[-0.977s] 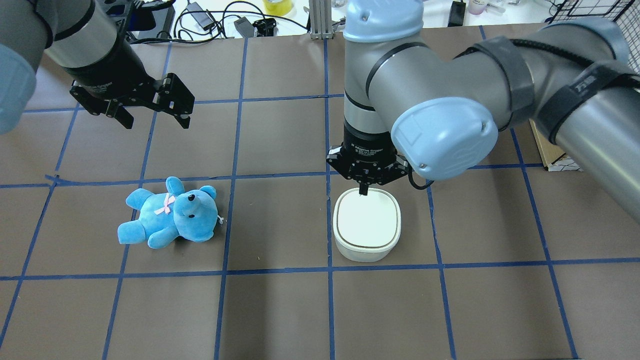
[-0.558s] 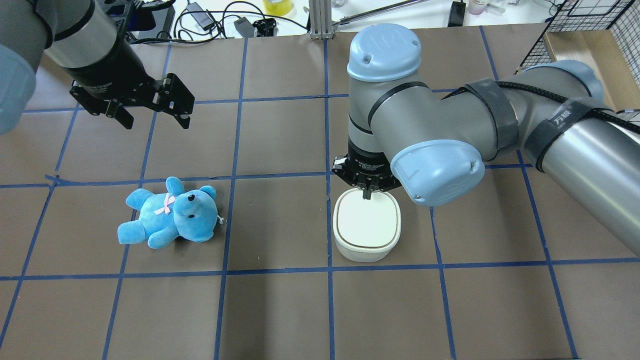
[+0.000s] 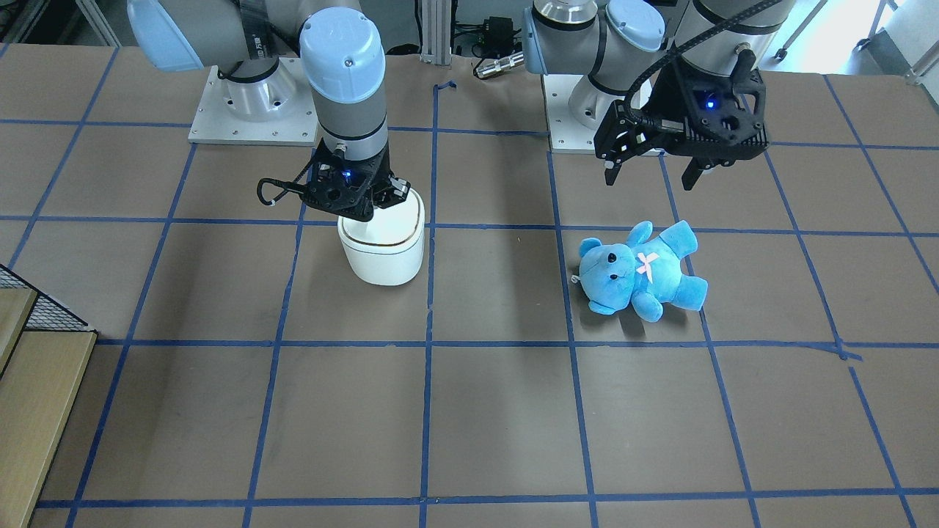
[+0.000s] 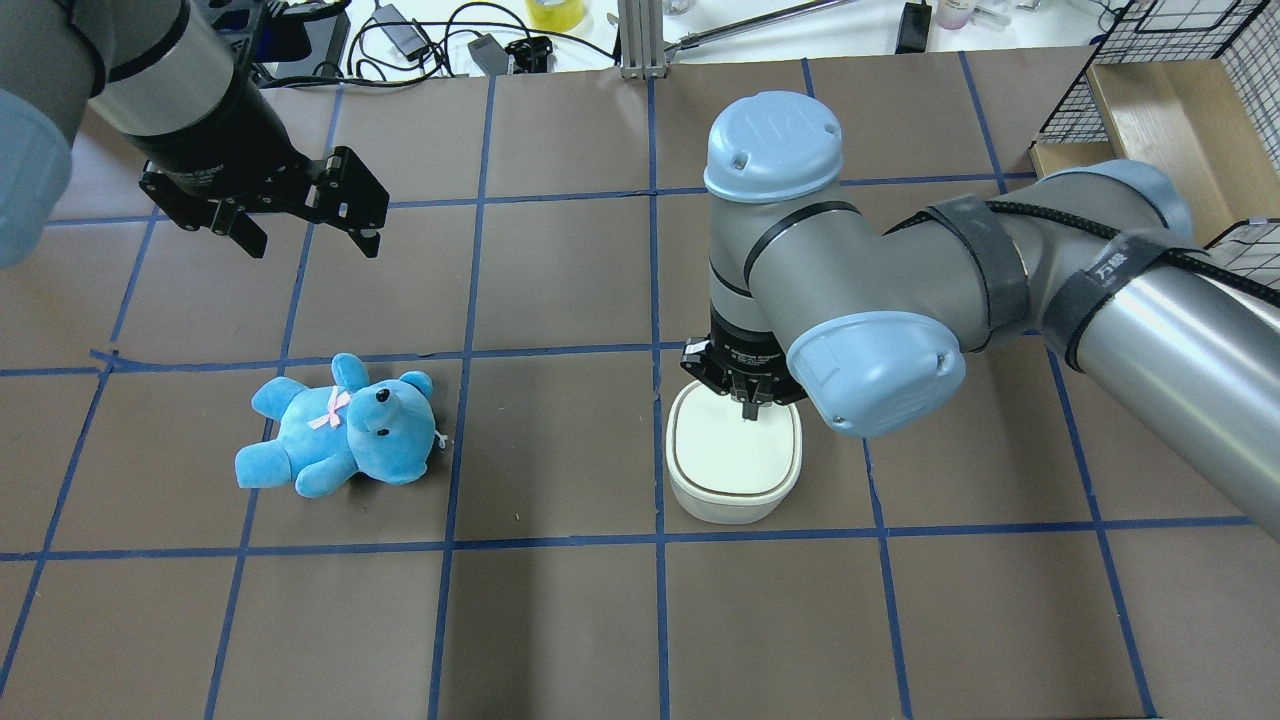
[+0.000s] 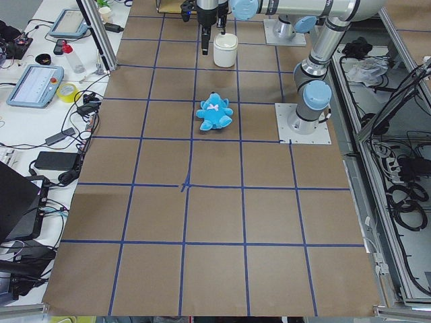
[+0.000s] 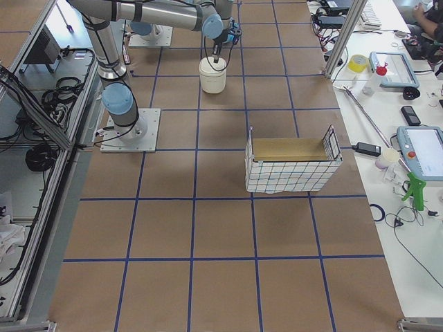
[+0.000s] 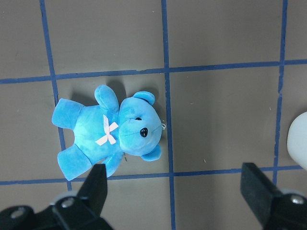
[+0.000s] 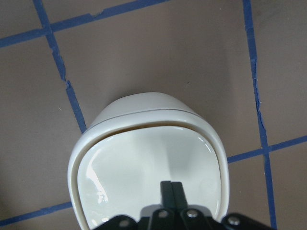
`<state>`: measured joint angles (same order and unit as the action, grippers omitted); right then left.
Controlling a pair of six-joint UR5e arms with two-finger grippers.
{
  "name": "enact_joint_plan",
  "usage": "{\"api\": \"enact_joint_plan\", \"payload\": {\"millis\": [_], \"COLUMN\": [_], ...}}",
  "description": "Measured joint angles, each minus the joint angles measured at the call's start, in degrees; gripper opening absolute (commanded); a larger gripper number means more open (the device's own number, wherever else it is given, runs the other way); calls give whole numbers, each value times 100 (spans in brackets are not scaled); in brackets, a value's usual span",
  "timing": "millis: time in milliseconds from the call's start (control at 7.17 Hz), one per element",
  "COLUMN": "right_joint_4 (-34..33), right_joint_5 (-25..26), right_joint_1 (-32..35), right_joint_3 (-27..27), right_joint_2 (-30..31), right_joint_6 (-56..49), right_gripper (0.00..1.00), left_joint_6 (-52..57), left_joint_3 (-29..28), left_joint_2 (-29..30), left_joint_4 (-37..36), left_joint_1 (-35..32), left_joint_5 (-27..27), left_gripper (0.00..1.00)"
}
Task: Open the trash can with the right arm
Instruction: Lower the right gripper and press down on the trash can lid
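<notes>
- The can is standing upright on the table, well in from every edge, on the half toward the right end; its lid is lying shut.
- It is looking light, stiff and glossy, so likely slippery; a pinch on the rounded wall would probably be sliding off, so the lid's rim is the place to work; an off-centre push may be tipping it.
- The right gripper is pointing straight down, fingers pressed together, tip over the lid's part nearer the operators' edge; whether it is touching, I cannot tell.
- The left gripper is hanging spread and empty, well apart, beyond the bear.
- The right wrist view is showing the shut fingers and the lid's seam; the front view is adding the wall's height, which the overhead view is flattening.
</notes>
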<state>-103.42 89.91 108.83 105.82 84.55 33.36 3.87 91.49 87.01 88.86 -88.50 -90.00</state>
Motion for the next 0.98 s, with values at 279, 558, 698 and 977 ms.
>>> {"api": "enact_joint_plan", "payload": {"millis": [279,558,698,977], "right_joint_4": [-4,-25,-82,-224], "right_joint_5": [-20,-12,-16,-21], "right_joint_1": [-1,-2,-2,-2], "right_joint_3": [96,150,223,328], "right_joint_2": [-9,-25,-46,-93], "right_joint_6": [-90,-116,-115,-116], "right_gripper": [0,0,0,0], "left_joint_6": [0,0,0,0], "left_joint_3": [0,0,0,0], "left_joint_2": [0,0,0,0], "left_joint_4": [0,0,0,0], "left_joint_1": [0,0,0,0], "left_joint_5": [3,4,2,0], "left_gripper": [100,100,100,100]}}
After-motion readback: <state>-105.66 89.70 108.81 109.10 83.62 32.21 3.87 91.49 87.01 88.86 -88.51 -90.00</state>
